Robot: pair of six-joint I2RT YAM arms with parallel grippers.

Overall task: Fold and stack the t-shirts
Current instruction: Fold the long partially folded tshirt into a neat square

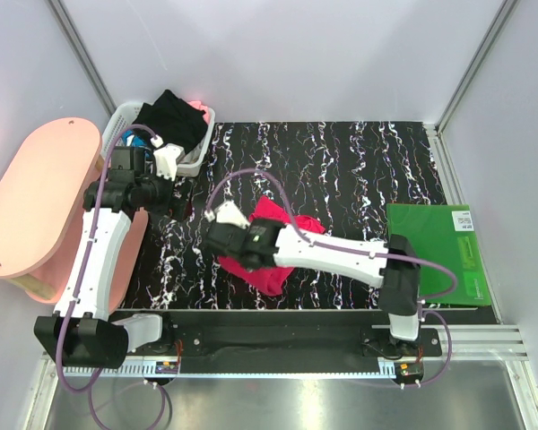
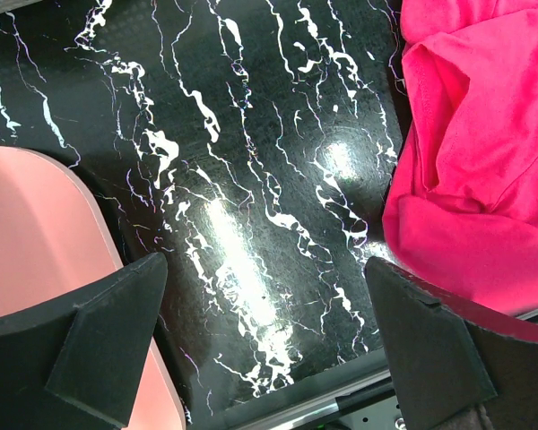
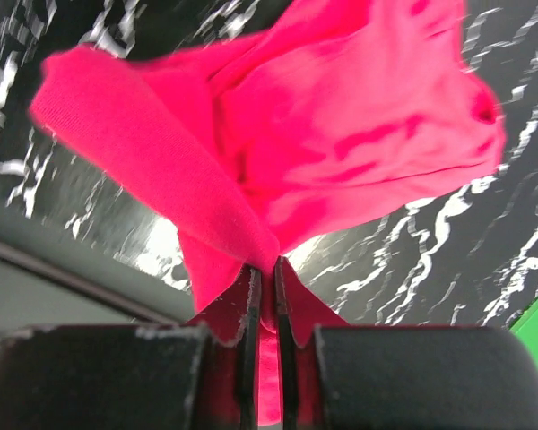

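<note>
Above the table (image 1: 359, 170), right jaws pinch red t-shirt (image 3: 341, 125).

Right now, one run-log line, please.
right gripper: shut on pinkish-red cloth t-shirt | left gripper: open, empty | black cloth t-shirt: atop white plastic basket

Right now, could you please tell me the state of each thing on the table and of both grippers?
pinkish-red t-shirt: crumpled, unfolded, one fold pinched.
black t-shirt: bunched in the basket, unfolded.
white slotted basket: upright, holding clothes.
green mat: lying flat at the table's right edge.
left gripper: open, holding nothing, over the table.
right gripper: shut on the pinkish-red t-shirt.
</note>
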